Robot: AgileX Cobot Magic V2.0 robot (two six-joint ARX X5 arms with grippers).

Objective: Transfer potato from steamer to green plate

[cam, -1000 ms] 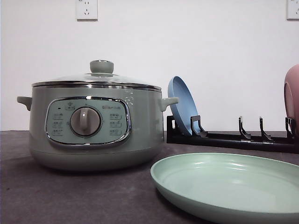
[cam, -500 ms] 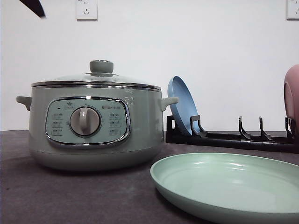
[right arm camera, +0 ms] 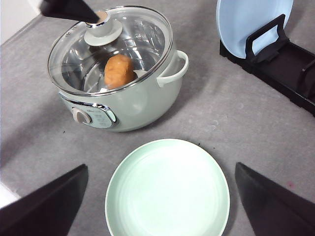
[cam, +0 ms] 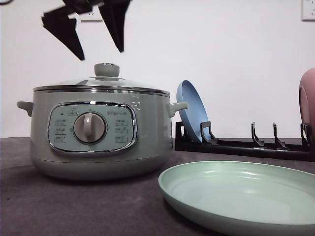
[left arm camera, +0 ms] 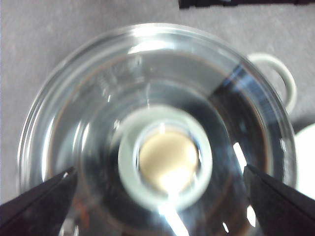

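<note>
- The left gripper hangs in the air right above the steamer, its two dark fingers spread well apart and pointing down at the lid knob, clear of it.
- From the left wrist view, the glass lid sits directly below the gripper, the round knob centred between the open fingertips, nothing held between them.
- The lid is on, seated on the chrome rim of the pot.
- Down inside the steamer, under that lid, lies the potato, orange-brown, showing through the glass in the right wrist view.
- The right gripper is held high over the table, fingers wide apart and empty, with the green plate lying flat straight below it.
- That plate is bare and sits near the steamer, out to the side of the left gripper, on the grey table.
- Beyond the green plate, a black rack holds a blue plate leaning upright in its slot, just past the steamer's side handle.
- A pink plate stands at the rack's far end, cut by the frame edge.
</note>
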